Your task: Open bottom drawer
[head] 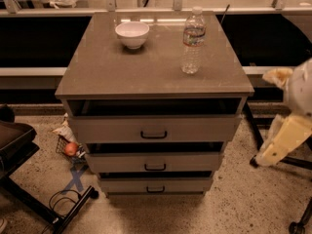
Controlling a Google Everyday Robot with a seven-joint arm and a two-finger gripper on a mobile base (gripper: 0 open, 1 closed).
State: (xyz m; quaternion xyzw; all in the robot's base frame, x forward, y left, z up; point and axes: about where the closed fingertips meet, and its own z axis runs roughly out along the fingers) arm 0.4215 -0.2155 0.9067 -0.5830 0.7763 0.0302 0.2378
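Observation:
The grey-beige cabinet [146, 67] has three drawers, each with a small black bar handle. The bottom drawer [126, 185] is the lowest, with the shallowest front; its handle [156, 189] sits at its middle. A dark gap shows above each drawer front. My arm's cream and white links [285, 135] hang at the right edge, beside the cabinet and apart from it. The gripper [277, 77] appears as a pale yellowish shape at the arm's lower end, level with the upper drawers and above and right of the bottom drawer.
A white bowl [132, 33] and a clear water bottle [193, 42] stand on the cabinet top. A black stand base [44, 204] with cable, a small wire basket [66, 146] and an orange ball [71, 148] lie on the floor at left. A stand leg [282, 162] lies at right.

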